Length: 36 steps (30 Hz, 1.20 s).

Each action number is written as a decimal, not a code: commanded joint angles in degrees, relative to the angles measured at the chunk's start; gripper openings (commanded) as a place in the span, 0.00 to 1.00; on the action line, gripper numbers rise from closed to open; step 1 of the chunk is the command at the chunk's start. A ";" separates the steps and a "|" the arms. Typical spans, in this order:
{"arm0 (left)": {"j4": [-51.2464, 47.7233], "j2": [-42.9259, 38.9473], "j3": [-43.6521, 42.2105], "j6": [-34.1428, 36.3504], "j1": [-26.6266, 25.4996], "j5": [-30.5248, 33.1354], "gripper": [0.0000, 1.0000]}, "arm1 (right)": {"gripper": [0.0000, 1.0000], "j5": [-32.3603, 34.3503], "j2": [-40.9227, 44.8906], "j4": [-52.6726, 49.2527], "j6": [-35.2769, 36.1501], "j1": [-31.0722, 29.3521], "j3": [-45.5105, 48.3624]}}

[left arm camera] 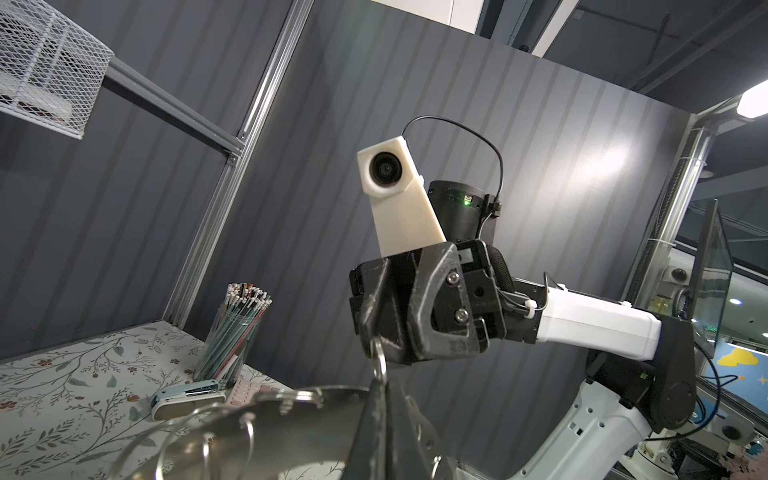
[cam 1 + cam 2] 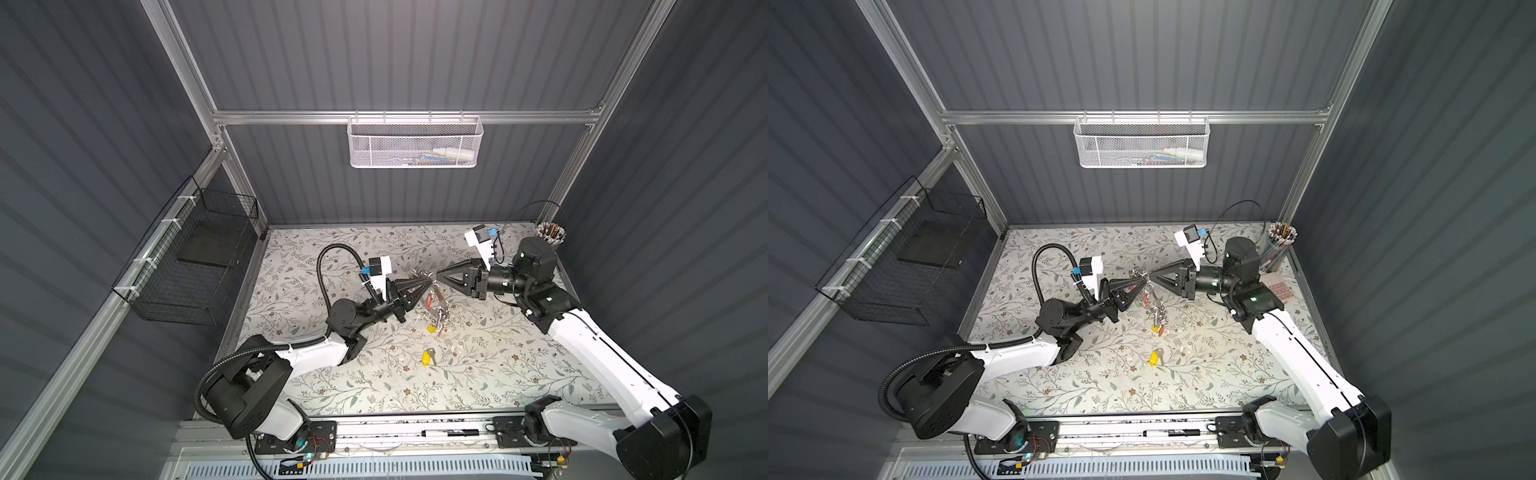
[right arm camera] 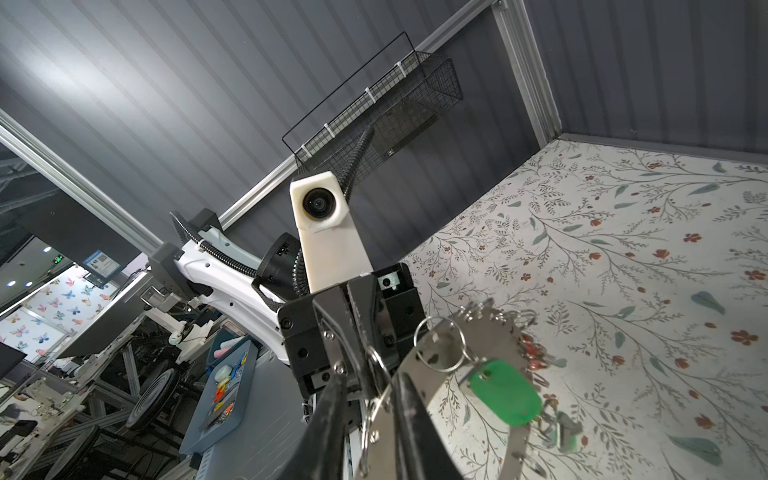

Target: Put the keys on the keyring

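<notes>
- keyring: held aloft over the middle of the desk, between both claws; green-tagged key already hangs on it.
- left claw: pressed together on the keyring's rim.
- right claw: fingers narrow either side of the rim; I cannot tell if they bite.
- yellow-tagged key: loose on the desk, nearer the front edge.
- step, I judge: settling a hold on the hoop. Next: one claw steadies it while the other fetches that key.

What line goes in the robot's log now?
left end effector: shut on large flat grey metal keyring, held up | right end effector: at keyring, grip unclear | yellow-tagged silver key: loose on floral table
</notes>
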<state>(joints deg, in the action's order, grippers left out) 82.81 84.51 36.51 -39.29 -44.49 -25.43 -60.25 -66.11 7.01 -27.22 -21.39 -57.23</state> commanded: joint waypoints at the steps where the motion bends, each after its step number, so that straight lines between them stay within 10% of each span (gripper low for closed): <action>1: 4.82 -0.21 1.15 -0.23 -0.77 -0.09 0.00 | 0.22 -0.70 -0.73 0.95 -0.26 -0.49 0.21; 36: 4.84 0.04 1.44 0.30 -1.04 -0.02 0.00 | 0.15 -3.55 0.27 3.92 -2.69 0.78 3.00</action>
<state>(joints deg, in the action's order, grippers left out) 82.81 84.53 36.51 -39.27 -45.34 -25.32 -62.65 -66.46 8.93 -29.41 -20.43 -54.68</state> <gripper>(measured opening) 0.050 0.154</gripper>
